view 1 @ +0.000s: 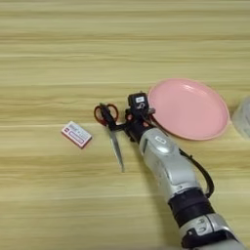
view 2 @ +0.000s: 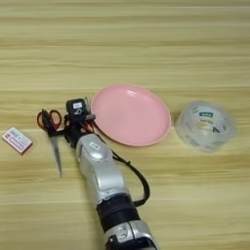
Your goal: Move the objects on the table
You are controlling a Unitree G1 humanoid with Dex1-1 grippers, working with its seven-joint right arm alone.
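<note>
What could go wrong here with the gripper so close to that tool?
The gripper sits right at the red handles of the scissors-like tool, whose long blade points toward the robot; a poor hold might let it swing or drop. The pink plate lies just beside the gripper, so a sideways move could bump it. The small box lies near the tool's other side.

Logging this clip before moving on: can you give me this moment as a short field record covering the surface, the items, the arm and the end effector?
surface: wooden table
plate: pink, round, nothing on it, right of the tool
tool: red-handled tool, handles away from the robot, metal tip towards it
box: small pink-and-white box, flat, left of the tool
tape: clear tape roll, right of the plate
arm: right, reaching in from the bottom edge
end effector: at the tool's handles; finger state unclear
</note>
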